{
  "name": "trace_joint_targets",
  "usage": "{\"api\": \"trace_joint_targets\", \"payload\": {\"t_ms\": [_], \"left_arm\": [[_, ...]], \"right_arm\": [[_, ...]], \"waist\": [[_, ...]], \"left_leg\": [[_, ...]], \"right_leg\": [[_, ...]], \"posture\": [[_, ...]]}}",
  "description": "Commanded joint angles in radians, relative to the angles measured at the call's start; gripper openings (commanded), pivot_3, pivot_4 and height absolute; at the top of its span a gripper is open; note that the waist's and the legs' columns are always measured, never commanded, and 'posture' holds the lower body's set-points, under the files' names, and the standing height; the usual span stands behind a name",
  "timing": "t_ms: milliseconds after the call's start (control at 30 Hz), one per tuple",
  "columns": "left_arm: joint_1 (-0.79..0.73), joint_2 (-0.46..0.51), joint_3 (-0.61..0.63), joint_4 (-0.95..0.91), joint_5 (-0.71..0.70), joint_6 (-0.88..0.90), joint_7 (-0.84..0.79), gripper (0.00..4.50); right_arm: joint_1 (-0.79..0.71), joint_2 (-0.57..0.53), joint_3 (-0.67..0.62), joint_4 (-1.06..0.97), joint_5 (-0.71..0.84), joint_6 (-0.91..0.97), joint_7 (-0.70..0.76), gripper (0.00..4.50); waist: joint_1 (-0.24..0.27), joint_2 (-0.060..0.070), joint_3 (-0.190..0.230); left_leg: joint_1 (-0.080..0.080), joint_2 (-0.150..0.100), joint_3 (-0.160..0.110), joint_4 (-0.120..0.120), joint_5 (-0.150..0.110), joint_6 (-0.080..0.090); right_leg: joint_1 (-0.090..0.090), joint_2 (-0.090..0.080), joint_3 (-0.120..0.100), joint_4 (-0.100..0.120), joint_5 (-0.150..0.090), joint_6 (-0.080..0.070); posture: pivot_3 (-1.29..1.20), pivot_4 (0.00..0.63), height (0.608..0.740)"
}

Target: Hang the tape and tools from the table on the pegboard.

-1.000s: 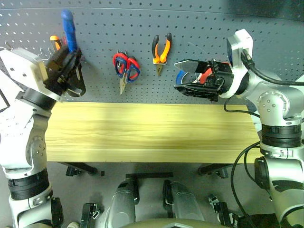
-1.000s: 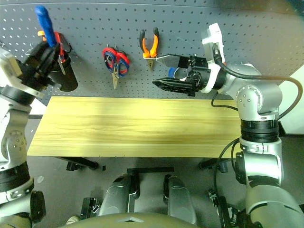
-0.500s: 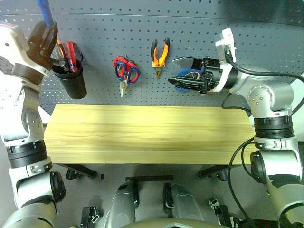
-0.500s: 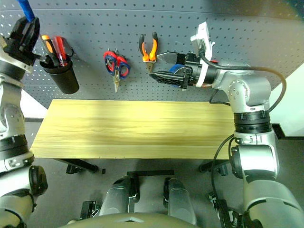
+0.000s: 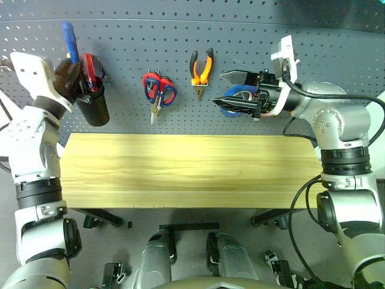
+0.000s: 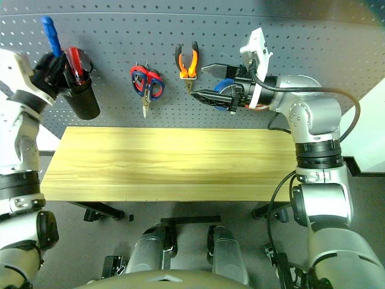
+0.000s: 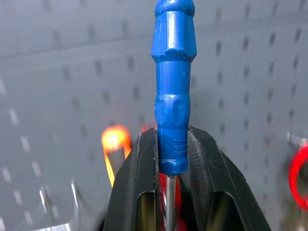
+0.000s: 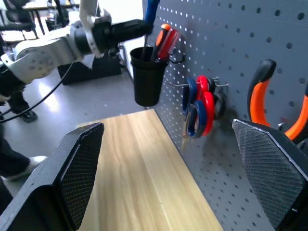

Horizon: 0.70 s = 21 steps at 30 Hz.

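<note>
While the blue-handled screwdriver (image 7: 173,91) is clamped at the base of its handle between the left gripper (image 5: 71,72)'s fingers (image 7: 139,192), it is held upright with its shaft pointing down into the black cup (image 5: 94,108) just below, evidently so it can be lowered in beside the orange and red screwdrivers (image 6: 73,59) already stored there. That cup is hooked on the pegboard (image 5: 180,42), directly beneath and in front of the left gripper.

Further right, the scissors (image 5: 157,90) and the orange-and-black pliers (image 5: 201,67) are hung on wire hooks, between the two grippers, so those parts of the job appear done.

At the right, the right gripper (image 5: 231,92) is held level along the board with its jaws spread wide and nothing gripped between them; a blue roll (image 5: 239,96) on the board is seen just behind its fingers. Below both grippers, the table (image 5: 180,174) is seen with no tools on its top. The whitish tape cannot be made out.
</note>
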<state>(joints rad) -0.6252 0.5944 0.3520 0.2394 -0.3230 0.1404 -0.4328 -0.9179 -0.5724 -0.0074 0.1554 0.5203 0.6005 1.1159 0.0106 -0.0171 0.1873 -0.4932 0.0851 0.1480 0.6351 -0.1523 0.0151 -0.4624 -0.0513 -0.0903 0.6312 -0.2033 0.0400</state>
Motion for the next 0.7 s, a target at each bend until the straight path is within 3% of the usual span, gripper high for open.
{"api": "trace_joint_targets", "payload": {"t_ms": [33, 233, 500, 700], "left_arm": [[-0.006, 0.017, 0.027, -0.05, -0.011, -0.005, 0.014, 1.78], [0.034, 0.039, 0.038, -0.11, -0.015, -0.034, -0.013, 3.85], [0.244, 0.109, 0.101, -0.352, -0.267, 0.129, -0.256, 3.85], [0.449, 0.185, 0.122, -0.412, -0.381, 0.217, -0.476, 3.85]], "right_arm": [[-0.011, -0.01, -0.016, -0.026, -0.003, -0.02, -0.003, 4.5], [-0.009, -0.016, -0.021, -0.028, -0.002, -0.018, 0.0, 4.5], [0.023, -0.066, -0.005, -0.048, 0.02, 0.047, 0.065, 4.5], [0.114, -0.092, 0.037, -0.081, 0.017, 0.065, 0.13, 4.5]], "waist": [[0.0, 0.0, 0.0], [-0.001, 0.0, 0.0], [0.001, 0.0, -0.002], [-0.001, 0.002, -0.016]], "left_leg": [[0.0, 0.0, 0.0, 0.0, 0.0, 0.0], [0.001, 0.0, 0.0, 0.0, 0.0, 0.0], [0.001, 0.0, 0.001, 0.0, 0.0, 0.0], [0.004, 0.0, 0.002, -0.002, -0.005, 0.002]], "right_leg": [[0.0, 0.0, 0.0, 0.0, 0.0, 0.0], [0.0, 0.0, 0.0, 0.0, 0.0, 0.0], [0.0, 0.0, 0.001, 0.001, 0.0, 0.0], [0.001, -0.001, 0.002, 0.0, 0.0, -0.001]], "posture": [[0.0, 0.097, 0.73], [0.01, 0.097, 0.73], [0.03, 0.096, 0.73], [0.04, 0.086, 0.73]]}}
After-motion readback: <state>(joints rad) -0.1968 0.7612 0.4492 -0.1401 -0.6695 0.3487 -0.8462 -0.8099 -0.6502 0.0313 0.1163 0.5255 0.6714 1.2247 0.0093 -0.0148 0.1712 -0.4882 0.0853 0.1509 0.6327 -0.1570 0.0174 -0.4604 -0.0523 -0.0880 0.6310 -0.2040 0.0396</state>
